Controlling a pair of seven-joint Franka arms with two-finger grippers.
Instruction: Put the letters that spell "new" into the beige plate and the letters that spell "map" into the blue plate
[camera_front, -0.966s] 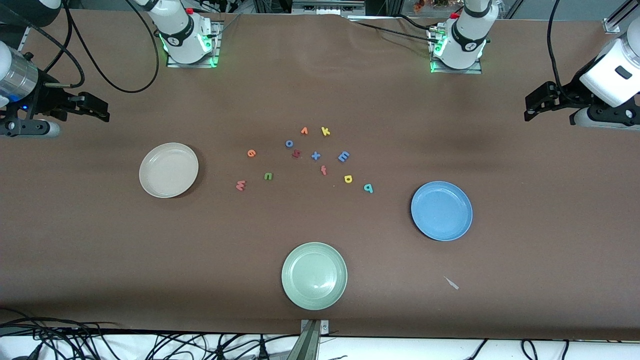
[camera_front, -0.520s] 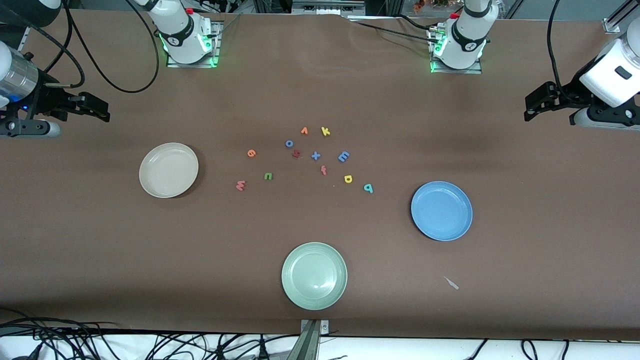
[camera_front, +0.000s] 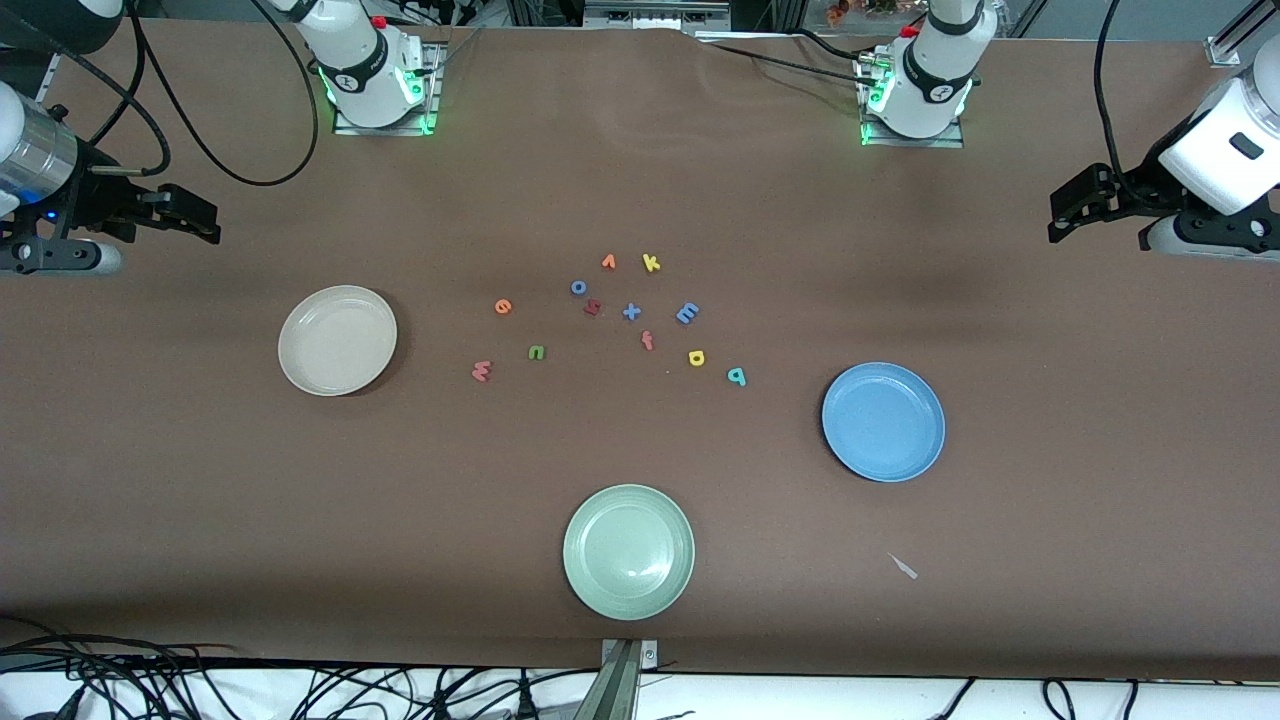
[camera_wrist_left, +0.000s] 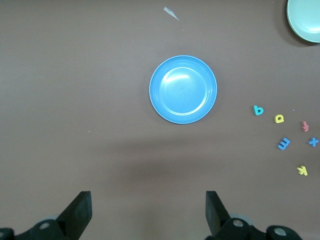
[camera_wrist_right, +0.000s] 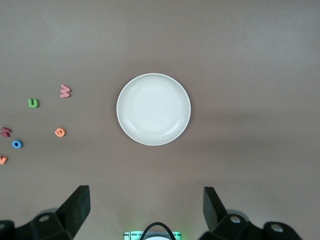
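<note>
Letters (camera_front: 611, 318) flat, scattered between plates (camera_front: 337, 340)

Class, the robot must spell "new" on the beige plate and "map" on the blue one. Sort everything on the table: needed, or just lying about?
Needed:
green n, orange e, pink w
blue m, yellow a, teal p
beige plate, blue plate

Lying about:
orange v, yellow k, blue o, blue x, red f, dark red letter
green plate

White, rounded arm links; green-glowing bases with red buttons; black wrist hardware, black wedge-shaped fingers (camera_wrist_left: 80, 212); looping black cables.
</note>
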